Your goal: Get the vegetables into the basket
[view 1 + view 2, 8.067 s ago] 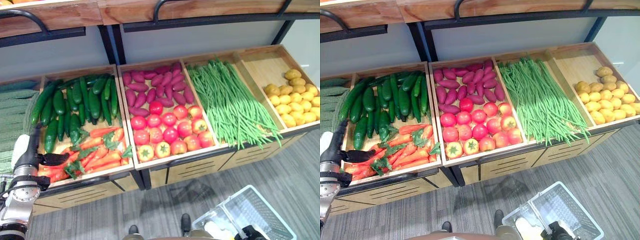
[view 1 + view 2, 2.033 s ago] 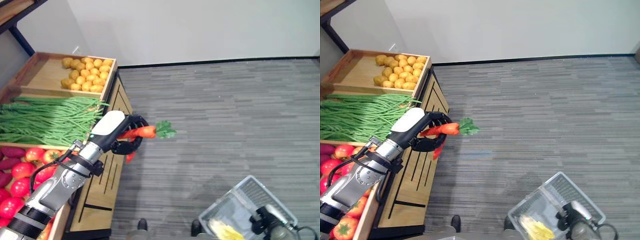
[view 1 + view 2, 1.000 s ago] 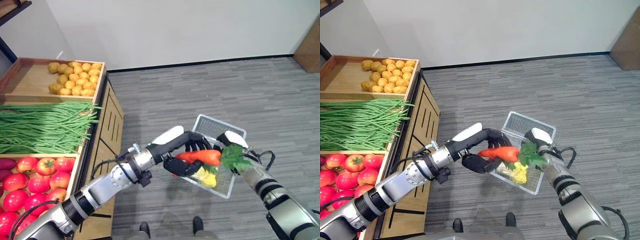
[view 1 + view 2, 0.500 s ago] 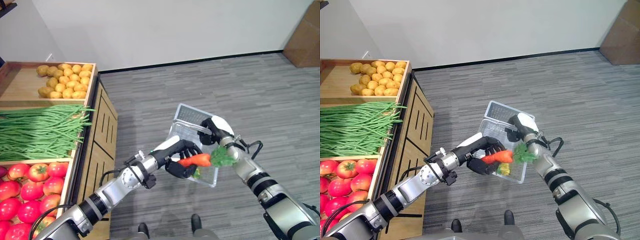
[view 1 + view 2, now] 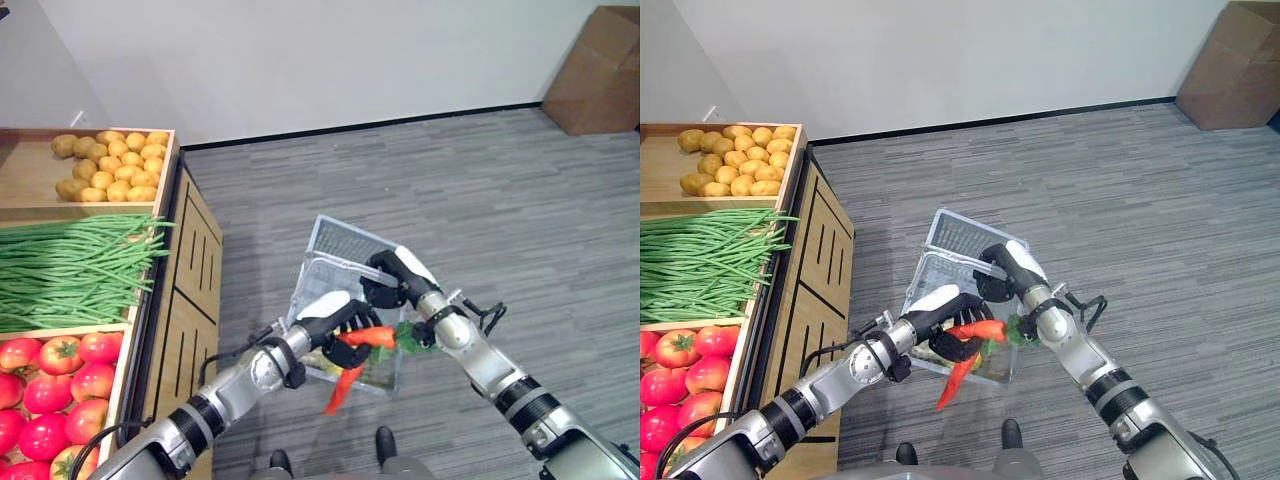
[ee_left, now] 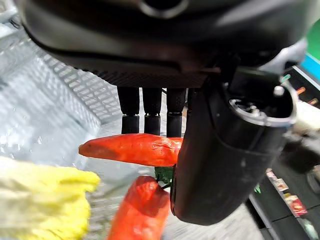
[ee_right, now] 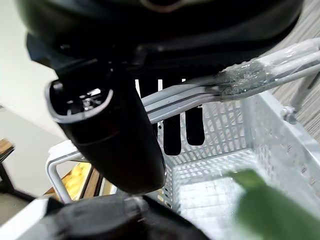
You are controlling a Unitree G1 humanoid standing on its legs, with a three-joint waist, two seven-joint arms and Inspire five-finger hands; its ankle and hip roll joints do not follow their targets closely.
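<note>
The left robot hand [image 5: 340, 322] has its fingers curled around a carrot [image 5: 368, 336], held level over the near edge of the basket [image 5: 338, 244] — its leafy green top [image 5: 412, 338] points toward the right arm. A second carrot [image 5: 340, 388] hangs tip-down below that hand, just outside the basket's near wall; in the left wrist view it sits just under the held carrot, and whether the hand has hold of it I cannot tell. The right robot hand [image 5: 392, 280] is closed around the basket's wire handle [image 7: 250, 75], carrying the white mesh basket above the grey carpet floor [image 5: 520, 200]. Something yellow [image 6: 40, 200] lies in the bottom of the basket.

To the robot's left stands the wooden bench [image 5: 190, 290] with its produce bins — potatoes [image 5: 108, 165] farthest, then long green beans [image 5: 70, 270], then tomatoes [image 5: 50, 375] nearest. A cardboard box [image 5: 595, 60] sits on the floor by the far wall.
</note>
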